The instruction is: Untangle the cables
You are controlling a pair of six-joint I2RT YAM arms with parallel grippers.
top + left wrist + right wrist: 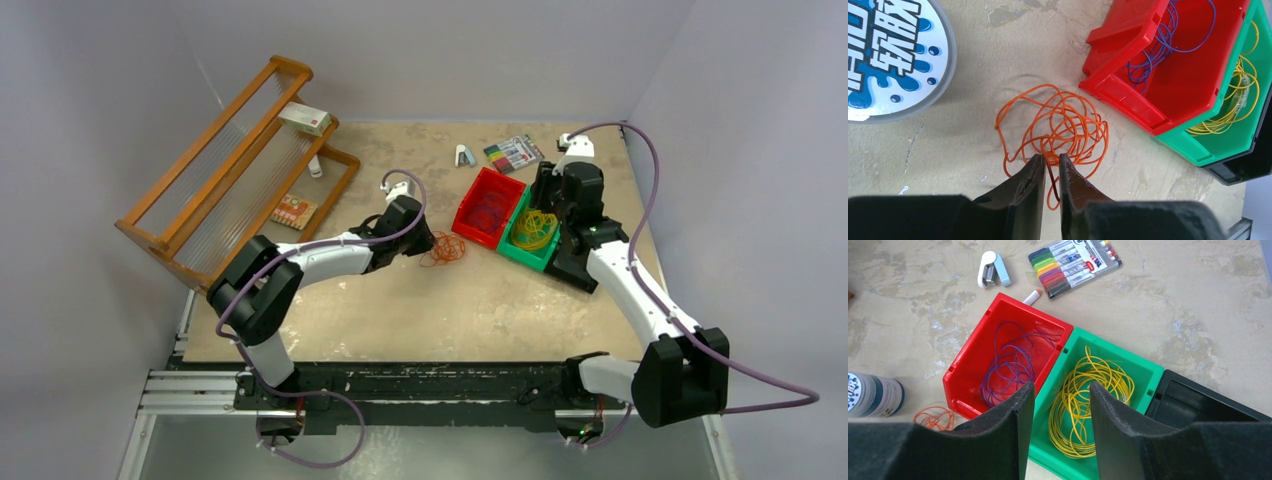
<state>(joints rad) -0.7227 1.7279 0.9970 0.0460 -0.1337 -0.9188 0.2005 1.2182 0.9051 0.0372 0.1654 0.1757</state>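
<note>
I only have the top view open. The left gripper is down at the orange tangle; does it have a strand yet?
Observer: In the left wrist view the left gripper is nearly closed, with an orange cable strand in the narrow gap.
Operator: What is in the red bin?
Observer: Purple cable loops lie in the red bin.
Operator: And the right gripper?
Observer: The right gripper is open and empty, above the yellow cable in the green bin.
</note>
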